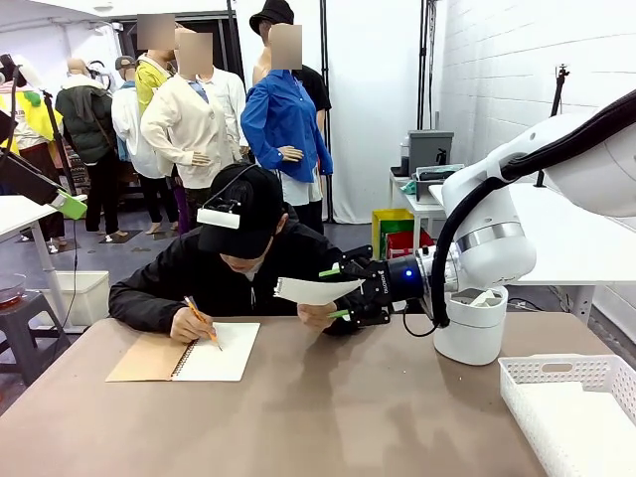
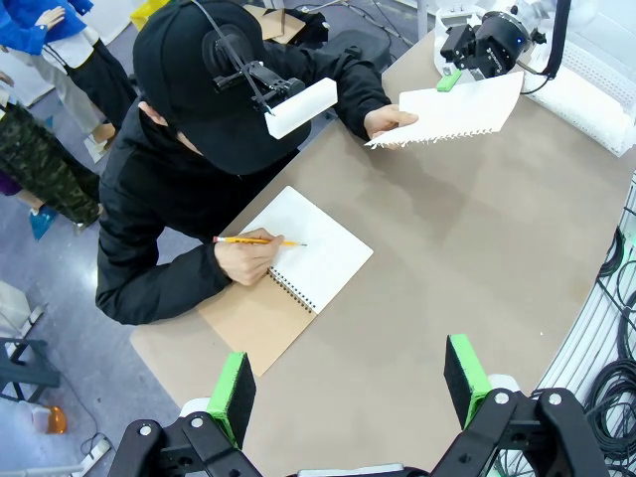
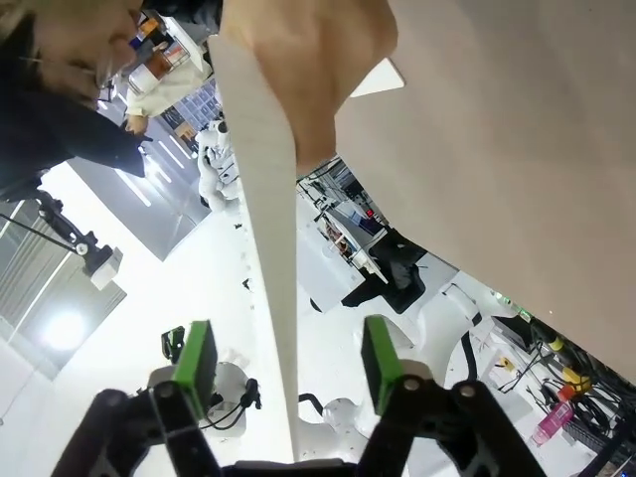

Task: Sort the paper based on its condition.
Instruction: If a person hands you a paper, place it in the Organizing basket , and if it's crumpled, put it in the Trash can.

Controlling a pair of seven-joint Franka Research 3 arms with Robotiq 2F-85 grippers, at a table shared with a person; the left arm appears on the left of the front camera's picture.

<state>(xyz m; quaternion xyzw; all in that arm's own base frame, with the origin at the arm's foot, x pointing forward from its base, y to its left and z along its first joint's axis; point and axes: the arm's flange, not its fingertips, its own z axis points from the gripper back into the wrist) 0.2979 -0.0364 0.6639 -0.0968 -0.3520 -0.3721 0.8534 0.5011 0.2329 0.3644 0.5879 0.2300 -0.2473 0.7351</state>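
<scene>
One smooth sheet of paper [image 1: 316, 290] hangs above the table [image 1: 348, 407], held up by the person's hand [image 2: 390, 120], its torn perforated edge facing my side. I see my right gripper [image 1: 334, 293] reaching toward it, fingers apart, the sheet edge-on between the green pads [image 3: 198, 360]. My left gripper [image 2: 348, 383] hovers spread wide off to the side of the notebook [image 2: 288, 273], where the person's other hand [image 2: 248, 256] holds a pencil [image 2: 260, 240]. White basket [image 1: 576, 407] sits at the table's right.
</scene>
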